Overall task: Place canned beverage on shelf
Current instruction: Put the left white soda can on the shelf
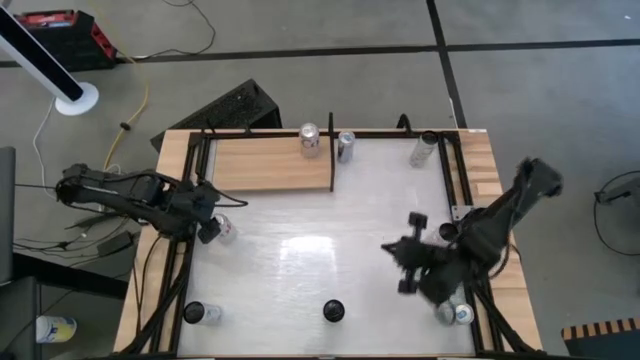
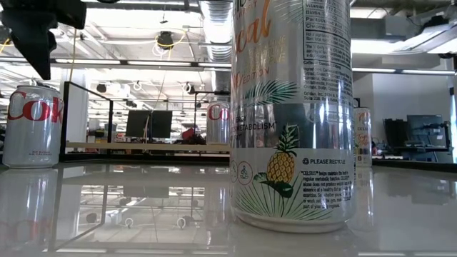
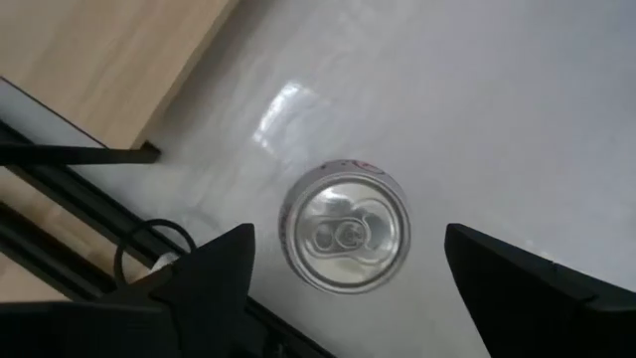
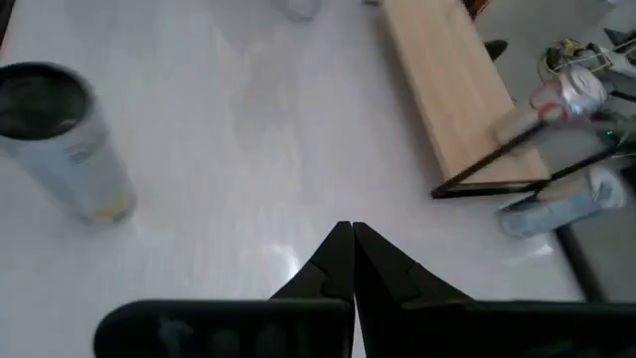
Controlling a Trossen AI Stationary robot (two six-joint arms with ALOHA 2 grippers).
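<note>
A silver Coke can (image 1: 226, 228) stands upright on the white table, just near of the shelf (image 1: 270, 165), a wood panel with black rails at the far left. My left gripper (image 1: 208, 226) is open and hovers above the can. In the left wrist view its fingers stand on either side of the can's top (image 3: 345, 231) without touching it. In the low view the gripper (image 2: 32, 36) hangs above the can (image 2: 32, 125). Another can (image 1: 310, 138) stands on the shelf's right end. My right gripper (image 1: 405, 262) is shut and empty at the right, and its wrist view (image 4: 351, 259) shows the same.
Two cans (image 1: 345, 145) (image 1: 422, 148) stand at the far edge. Three more (image 1: 193, 313) (image 1: 333, 310) (image 1: 455, 313) stand along the near edge; the middle one fills the low view (image 2: 293, 114). Black rails frame the table's sides. The table's middle (image 1: 310, 240) is bare.
</note>
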